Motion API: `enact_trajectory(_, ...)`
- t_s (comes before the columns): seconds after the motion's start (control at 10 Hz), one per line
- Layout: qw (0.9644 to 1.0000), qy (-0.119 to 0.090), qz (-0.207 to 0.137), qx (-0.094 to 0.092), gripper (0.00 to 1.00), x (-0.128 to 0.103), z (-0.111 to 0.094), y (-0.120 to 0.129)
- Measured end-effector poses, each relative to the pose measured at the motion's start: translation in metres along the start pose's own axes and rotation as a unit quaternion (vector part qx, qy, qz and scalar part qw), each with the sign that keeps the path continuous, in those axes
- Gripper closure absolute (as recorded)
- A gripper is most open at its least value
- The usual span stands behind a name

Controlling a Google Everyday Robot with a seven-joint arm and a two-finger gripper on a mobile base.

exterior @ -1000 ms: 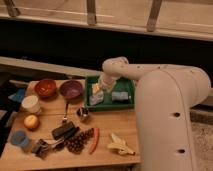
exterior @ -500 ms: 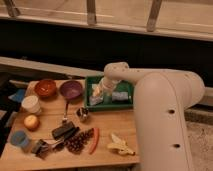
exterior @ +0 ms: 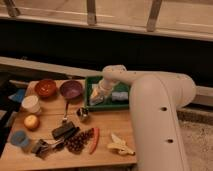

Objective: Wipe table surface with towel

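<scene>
- Although any lettering on the objects is too small to read, their colours and shapes tell them apart well enough.
- The towel [exterior: 93, 99] is a small whitish lump of soft-looking cloth with uneven folds. It lies in the left part of the green plastic tray [exterior: 92, 80], which sits at the far side of the table.
- The gripper [exterior: 99, 92], at the end of the bulky, smooth white arm [exterior: 150, 100], reaches down into that tray right at the towel. Its jaws stand spread wide (whether a finger touches the cloth I cannot tell).
- Just right of the towel, in the same tray, lies a flat grey-blue rectangular sponge [exterior: 118, 96].
- The table surface [exterior: 107, 125] is a matte rectangle of light brown wooden planks, far larger than anything on it.
- Left of the tray stand two round bowls: a glossy purple bowl [exterior: 71, 89] and, beyond it, a reddish-orange bowl [exterior: 46, 87].
- Along the left edge sit a white cup [exterior: 31, 103], a round orange fruit [exterior: 31, 121] and a pale blue cup [exterior: 19, 138].
- Toward the front lie a black oblong block [exterior: 64, 131], a dark bunch of grapes [exterior: 77, 141], a curved red chili pepper [exterior: 95, 140] and a pale yellow banana [exterior: 120, 145] (this one close to the arm).
</scene>
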Motion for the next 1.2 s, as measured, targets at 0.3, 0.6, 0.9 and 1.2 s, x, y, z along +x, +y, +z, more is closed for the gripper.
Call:
enact_trajectory(0.3, 0.9999, 0.008, -0.009, 0.008, 0.62, 0.001, 0.011, 0.006)
enact_trajectory(0.6, 0.9989, 0.010, -0.016, 0.044, 0.90, 0.002, 0.008, 0.005)
enact_trajectory(0.9, 0.9987, -0.010, -0.027, 0.042, 1.00, 0.002, -0.018, 0.007)
enact_trajectory(1.2, 0.9976, -0.043, -0.055, 0.003, 1.00, 0.007, -0.070, 0.023)
